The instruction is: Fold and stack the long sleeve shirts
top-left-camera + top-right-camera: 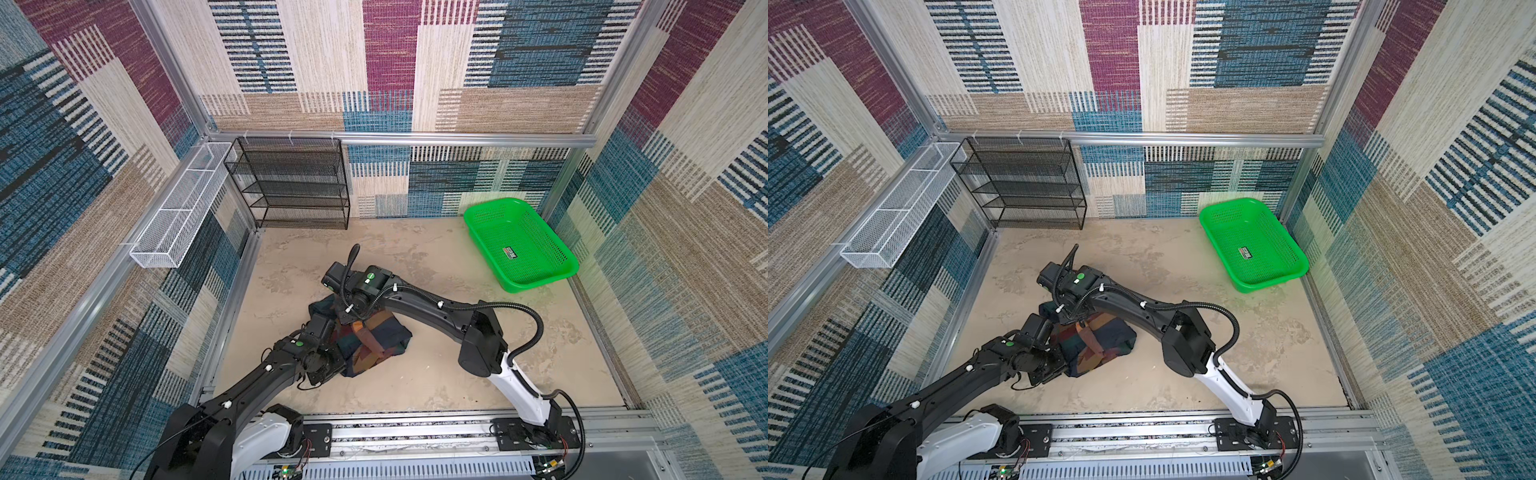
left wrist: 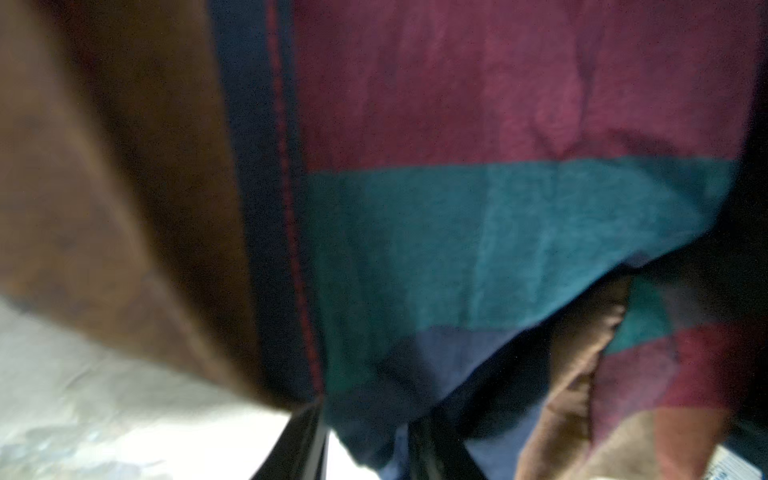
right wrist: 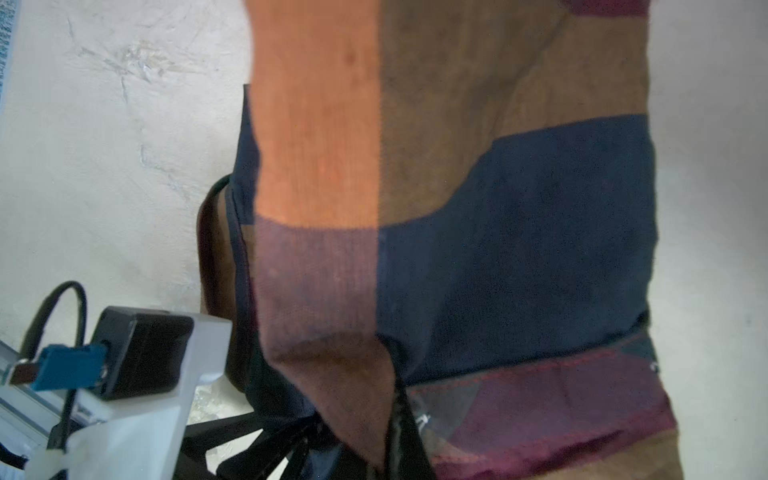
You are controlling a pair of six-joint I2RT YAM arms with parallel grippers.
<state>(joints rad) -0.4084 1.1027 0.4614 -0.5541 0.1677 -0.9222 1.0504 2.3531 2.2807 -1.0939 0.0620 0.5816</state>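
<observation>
The beige surface (image 1: 468, 288), walled by patterned panels (image 1: 540, 62), carries the plaid shirt (image 1: 384, 338) left of centre as a rumpled bundle. The right end effector (image 3: 386, 449), reaching across the middle, is closed on a pinched peak of its cloth. The left end effector (image 2: 370, 451) meets the bundle's near-left edge with cloth between its jaws; you cannot tell whether it grips. Both top views hide the jaws, and no long axis is readable.

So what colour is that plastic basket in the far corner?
The basket is bright green, seen best in both top views.
</observation>
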